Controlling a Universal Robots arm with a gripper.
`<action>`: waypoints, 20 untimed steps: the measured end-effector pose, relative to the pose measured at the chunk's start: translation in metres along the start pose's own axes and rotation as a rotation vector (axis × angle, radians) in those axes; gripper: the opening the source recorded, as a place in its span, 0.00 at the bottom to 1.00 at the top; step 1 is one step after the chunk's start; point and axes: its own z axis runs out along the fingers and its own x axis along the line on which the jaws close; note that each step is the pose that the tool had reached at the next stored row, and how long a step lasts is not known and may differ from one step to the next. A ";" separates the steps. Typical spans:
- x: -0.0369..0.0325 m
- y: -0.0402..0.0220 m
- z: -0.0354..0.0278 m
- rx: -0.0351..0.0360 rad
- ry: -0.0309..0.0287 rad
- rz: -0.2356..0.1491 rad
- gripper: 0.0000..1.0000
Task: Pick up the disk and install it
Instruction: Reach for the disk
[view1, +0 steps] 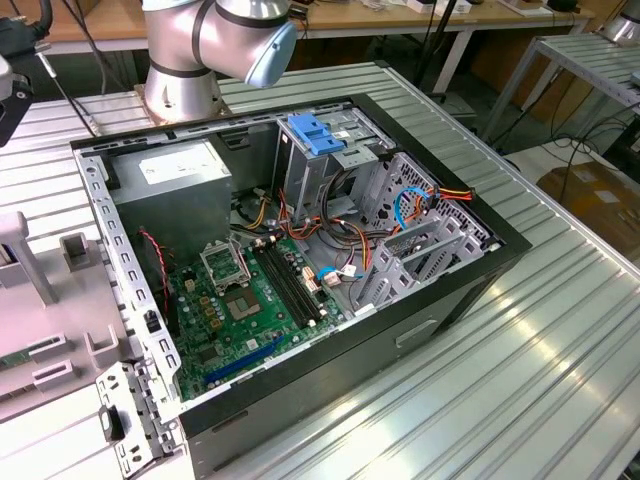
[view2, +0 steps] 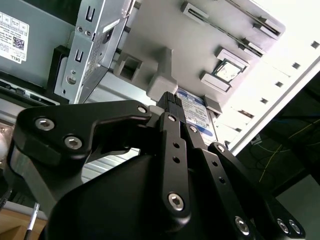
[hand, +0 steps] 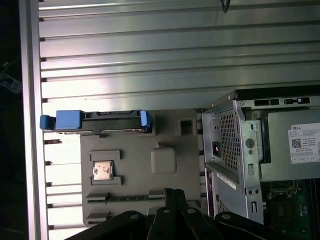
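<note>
First wrist view shows jaws together and empty, the disk (hand: 97, 121) edgewise on a grey fixture (hand: 135, 167).

An open computer case (view1: 450, 300) is seen on a ribbed table (view1: 540, 390); its power supply (view1: 170, 190) is placed at eleven o'clock of the motherboard (view1: 240, 310), the drive cage (view1: 315, 135) at one.

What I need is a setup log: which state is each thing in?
case: lying flat, side open.
holder: beside the case.
disk: on edge in the holder, ungripped.
tool: shut, empty, over the holder.
</note>
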 end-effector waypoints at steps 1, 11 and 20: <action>0.0009 -0.0001 0.0000 0.0000 0.0000 0.000 0.11; 0.0071 -0.0006 0.0002 0.0000 0.0001 0.000 0.11; 0.0126 -0.0010 0.0005 0.0000 0.0000 0.000 0.11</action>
